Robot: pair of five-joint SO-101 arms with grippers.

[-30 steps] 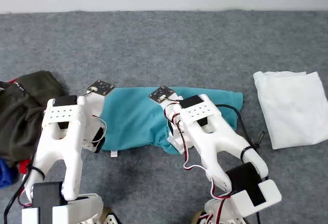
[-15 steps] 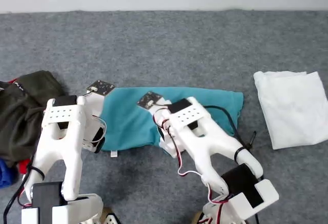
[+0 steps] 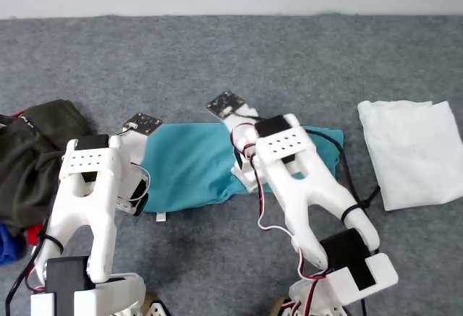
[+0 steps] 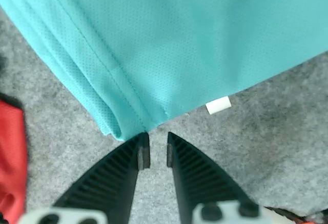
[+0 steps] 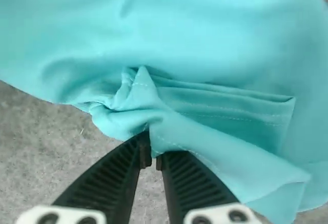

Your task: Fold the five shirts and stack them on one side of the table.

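Observation:
A teal shirt [image 3: 184, 168] lies spread across the middle of the grey carpet. My right gripper [image 5: 152, 155] is shut on a bunched fold of the teal shirt [image 5: 169, 39] along its near edge, and the cloth is lifted and creased there. In the high view, the right gripper [image 3: 242, 178] sits over the shirt's right half. My left gripper [image 4: 152, 149] stands just off the corner of the teal shirt [image 4: 169, 44] at its left near end. Its fingers are a narrow gap apart, with carpet showing between them. A white folded shirt [image 3: 412, 153] lies at the right.
A pile of unfolded shirts sits at the left edge: an olive one [image 3: 36, 142], a red one [image 3: 32, 233] and a blue one [image 3: 7, 247]. Red fabric [image 4: 10, 157] lies close to the left gripper. A white tag [image 4: 218, 105] pokes out from the teal shirt's near edge.
My right arm swung left, then away from the near edge toward the far side, pulling the teal shirt's near edge with it. The left arm kept still.

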